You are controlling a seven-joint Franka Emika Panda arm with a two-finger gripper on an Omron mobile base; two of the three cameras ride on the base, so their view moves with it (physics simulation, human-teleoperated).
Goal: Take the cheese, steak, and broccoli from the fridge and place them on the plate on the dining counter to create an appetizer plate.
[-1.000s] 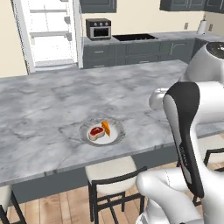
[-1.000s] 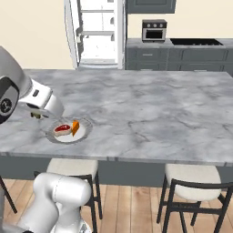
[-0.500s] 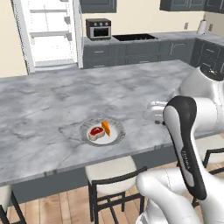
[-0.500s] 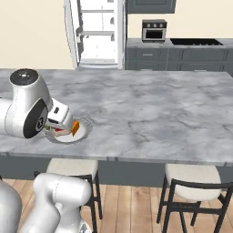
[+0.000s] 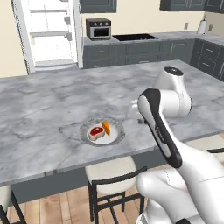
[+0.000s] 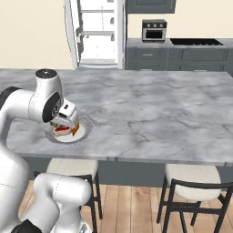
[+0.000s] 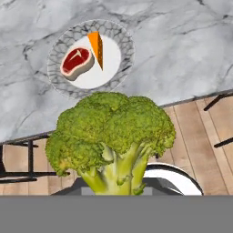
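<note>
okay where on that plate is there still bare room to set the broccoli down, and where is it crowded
The plate is crowded on one half: the steak and the cheese lie side by side there. In the hand view the white centre is bare to the right of the cheese and below both, toward the held broccoli. The dining counter around the plate is bare marble.

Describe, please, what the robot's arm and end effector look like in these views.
The arm is a glossy white, rounded, tubular body with a black band running along one link and dark joint caps. No cables are visible. The end effector is a small white boxy hand with dark details underneath.
</note>
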